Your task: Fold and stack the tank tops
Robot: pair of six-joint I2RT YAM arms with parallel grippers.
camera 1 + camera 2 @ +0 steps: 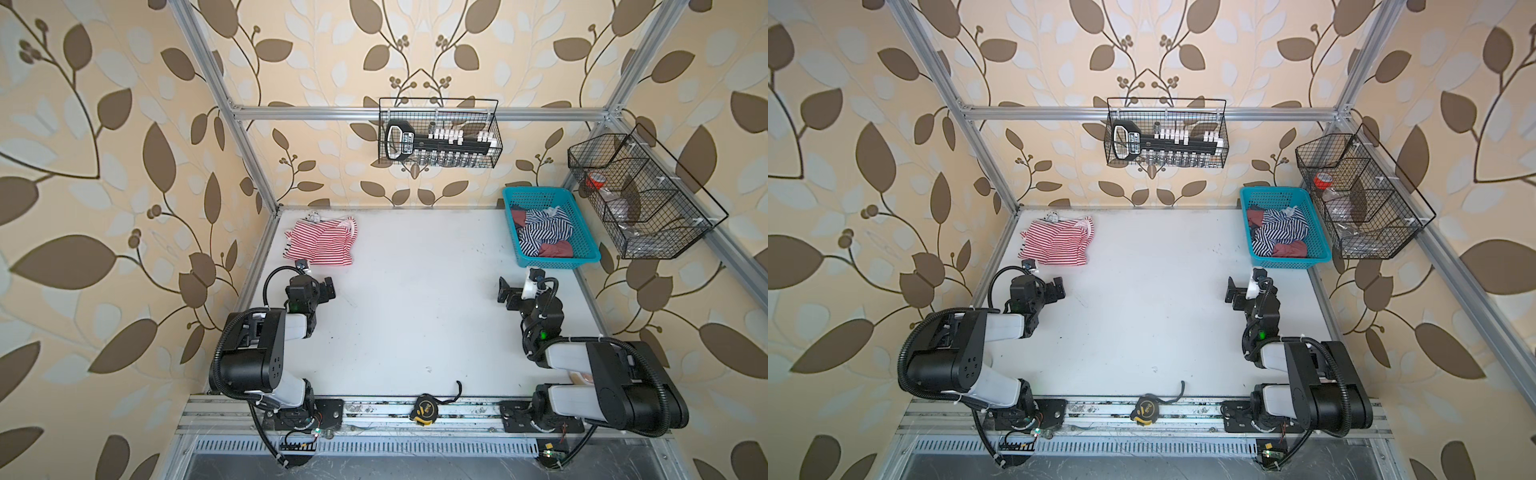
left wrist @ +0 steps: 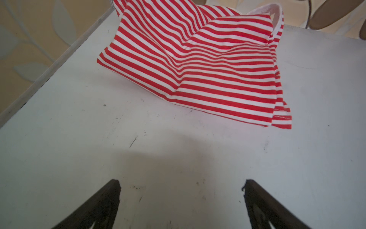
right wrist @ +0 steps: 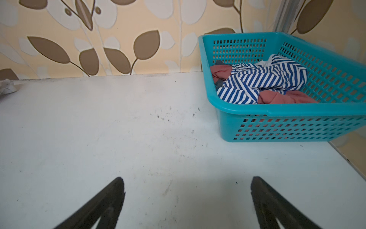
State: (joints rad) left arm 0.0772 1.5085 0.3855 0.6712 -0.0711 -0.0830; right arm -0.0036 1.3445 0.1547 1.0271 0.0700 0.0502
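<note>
A soft red-and-white striped tank top with white trim (image 1: 323,242) lies rumpled and loosely folded in the far left corner of the white tabletop (image 1: 415,324). It is close to the table's left edge and the back wall.

A crumpled navy-and-white striped tank top (image 1: 544,230) sits in a turquoise plastic mesh basket (image 1: 559,261) at the far right corner, lying over dusty-pink cloth (image 1: 555,249).

The left gripper (image 2: 181,183) is near the red top without touching it, its jaws spread wide and empty. The right gripper (image 3: 187,181) is near the basket, its jaws also apart and holding nothing.

Open white surface spreads between the two arms.
</note>
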